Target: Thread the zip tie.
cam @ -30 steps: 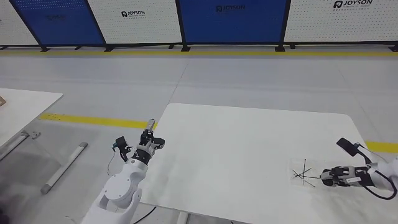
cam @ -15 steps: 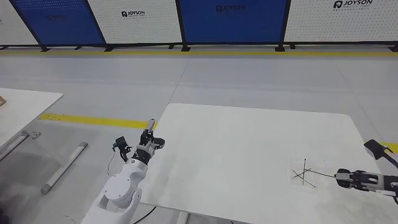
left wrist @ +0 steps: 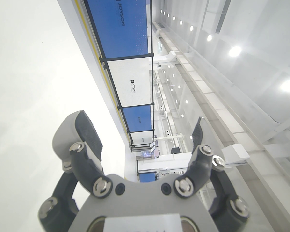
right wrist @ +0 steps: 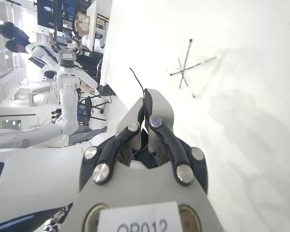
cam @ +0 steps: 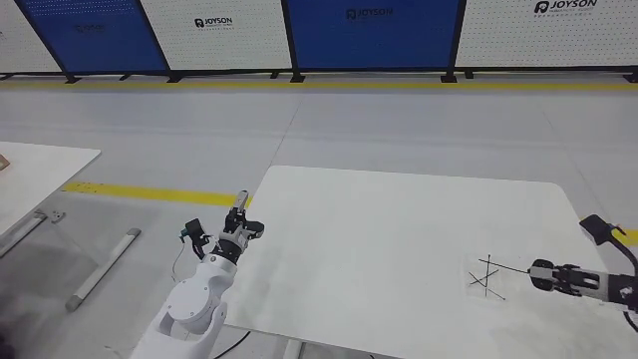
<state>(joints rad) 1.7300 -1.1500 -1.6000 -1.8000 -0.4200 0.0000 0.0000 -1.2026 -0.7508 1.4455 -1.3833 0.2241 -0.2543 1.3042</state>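
Note:
A few thin black zip ties (cam: 485, 279) lie crossed on the white table (cam: 399, 229) near its right front; the right wrist view shows the same loose ties (right wrist: 183, 71). Just right of them my right gripper (cam: 533, 271) is shut on one black zip tie (cam: 510, 268), which reaches back toward the pile. In the right wrist view the right gripper (right wrist: 145, 97) pinches that tie, and its thin tail (right wrist: 136, 78) sticks out past the fingertips. My left gripper (cam: 240, 201) stands at the table's left edge, far from the ties; its own view shows the left gripper (left wrist: 145, 131) open with nothing in it.
The table's left edge (cam: 254, 219) and right edge (cam: 588, 229) drop to the grey floor. Blue and white pegboard panels (cam: 374, 15) stand far behind. Another white table (cam: 40, 175) is off to the left.
My right gripper has risen beside the pile with one zip tie in it. The left arm has not moved.

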